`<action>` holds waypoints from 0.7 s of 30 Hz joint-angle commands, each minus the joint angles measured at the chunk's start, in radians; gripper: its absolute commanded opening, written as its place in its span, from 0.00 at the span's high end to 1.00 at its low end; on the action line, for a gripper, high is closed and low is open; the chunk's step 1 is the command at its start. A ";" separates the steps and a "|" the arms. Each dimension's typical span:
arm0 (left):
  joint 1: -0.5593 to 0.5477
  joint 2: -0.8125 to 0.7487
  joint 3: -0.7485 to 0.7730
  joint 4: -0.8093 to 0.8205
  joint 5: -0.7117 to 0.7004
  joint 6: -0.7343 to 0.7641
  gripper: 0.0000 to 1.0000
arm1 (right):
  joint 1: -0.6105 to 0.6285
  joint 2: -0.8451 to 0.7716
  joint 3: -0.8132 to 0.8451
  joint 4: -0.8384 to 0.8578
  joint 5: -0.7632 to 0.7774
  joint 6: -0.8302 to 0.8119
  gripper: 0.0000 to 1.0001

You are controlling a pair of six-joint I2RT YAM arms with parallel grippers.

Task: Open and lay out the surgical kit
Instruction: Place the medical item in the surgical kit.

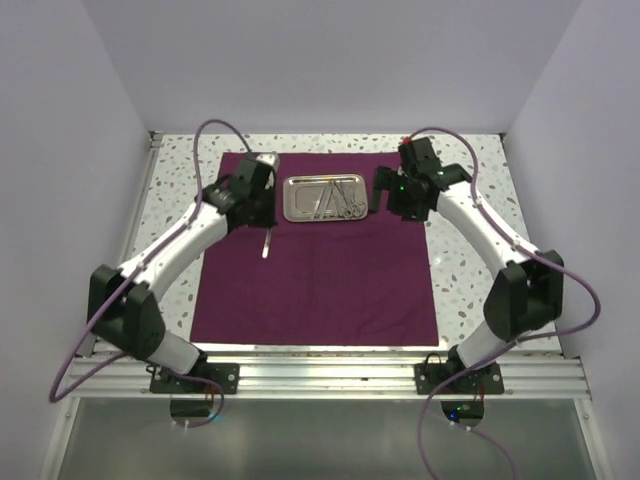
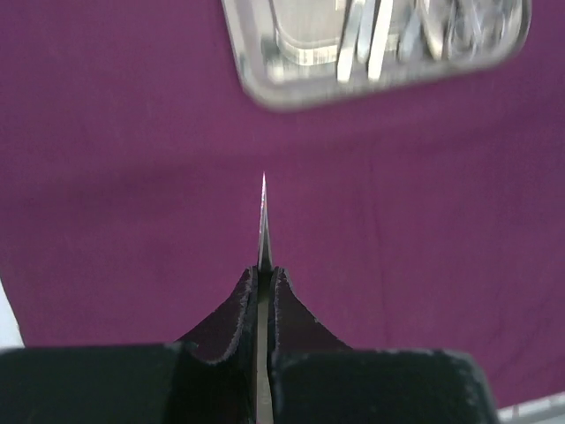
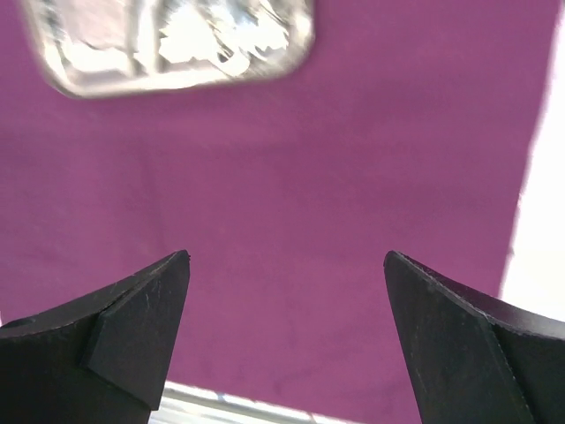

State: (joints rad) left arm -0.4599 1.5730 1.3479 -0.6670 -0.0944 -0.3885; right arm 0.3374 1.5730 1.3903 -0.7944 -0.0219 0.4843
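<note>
Left end effector (image 2: 265,287) clenched on slim pointed steel instrument (image 2: 264,221), tip poking past fingers, over dark maroon cloth (image 1: 320,290), just off near-left corner of shiny rectangular steel tray (image 1: 323,197). Right end effector (image 3: 287,256) released, empty, by tray's right end. Cloth spread flat on speckled surface (image 1: 460,270); tray toward far edge, other steel instruments (image 1: 335,203) inside. Likely one piece out, rest to lay. Both arms reach forward, elbows bowed outward.
</note>
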 commanded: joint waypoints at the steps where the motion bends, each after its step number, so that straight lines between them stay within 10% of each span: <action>1: -0.029 -0.121 -0.232 0.015 0.061 -0.087 1.00 | 0.048 0.117 0.148 0.050 -0.009 -0.019 0.05; 10: -0.048 -0.304 -0.549 0.026 0.107 -0.156 0.98 | 0.063 0.580 0.594 -0.017 0.054 -0.056 0.11; 15: -0.048 -0.356 -0.538 -0.005 0.063 -0.182 0.37 | 0.066 0.726 0.777 -0.060 0.066 -0.072 0.24; 21: -0.048 -0.383 -0.504 -0.052 0.033 -0.194 0.26 | 0.071 0.783 0.816 -0.052 0.073 -0.061 0.50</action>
State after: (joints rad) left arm -0.5053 1.2190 0.8047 -0.6914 -0.0322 -0.5594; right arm 0.4038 2.3665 2.1445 -0.8337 0.0364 0.4313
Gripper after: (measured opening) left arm 0.737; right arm 0.538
